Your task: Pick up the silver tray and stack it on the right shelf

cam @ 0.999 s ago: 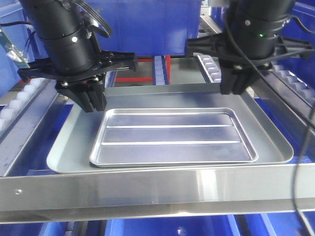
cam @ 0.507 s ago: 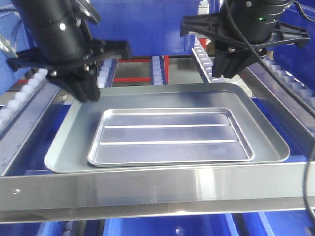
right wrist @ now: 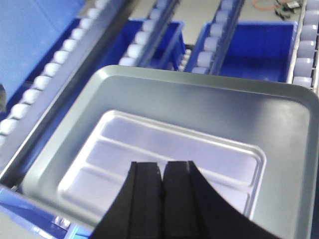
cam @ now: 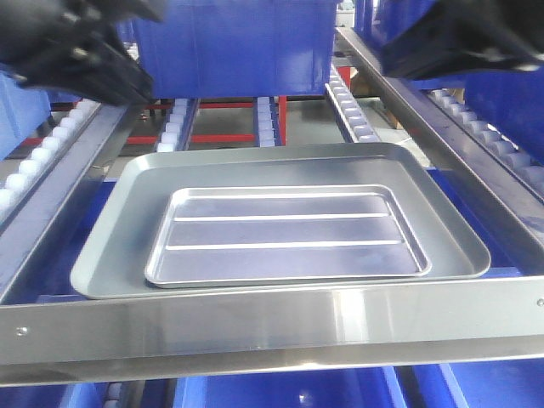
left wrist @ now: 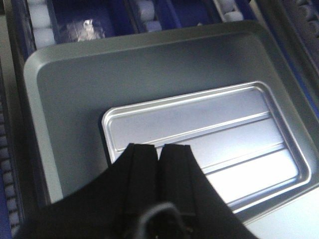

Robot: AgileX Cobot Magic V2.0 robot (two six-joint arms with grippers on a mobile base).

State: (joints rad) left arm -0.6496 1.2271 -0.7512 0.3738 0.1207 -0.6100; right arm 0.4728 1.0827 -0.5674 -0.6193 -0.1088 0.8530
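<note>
The broad polished front bar of the middle shelf (cam: 272, 327) runs nearest the camera. Just behind it the silver tray (cam: 287, 236) lies flat inside a larger dull grey tray (cam: 119, 246), which rests on the roller rails. Both grippers hang above the trays, touching neither: the left gripper (left wrist: 160, 149) and the right gripper (right wrist: 162, 167) each have their fingers pressed together on nothing. Farther back a blue bin (cam: 234, 42) sits on the rollers.
</note>
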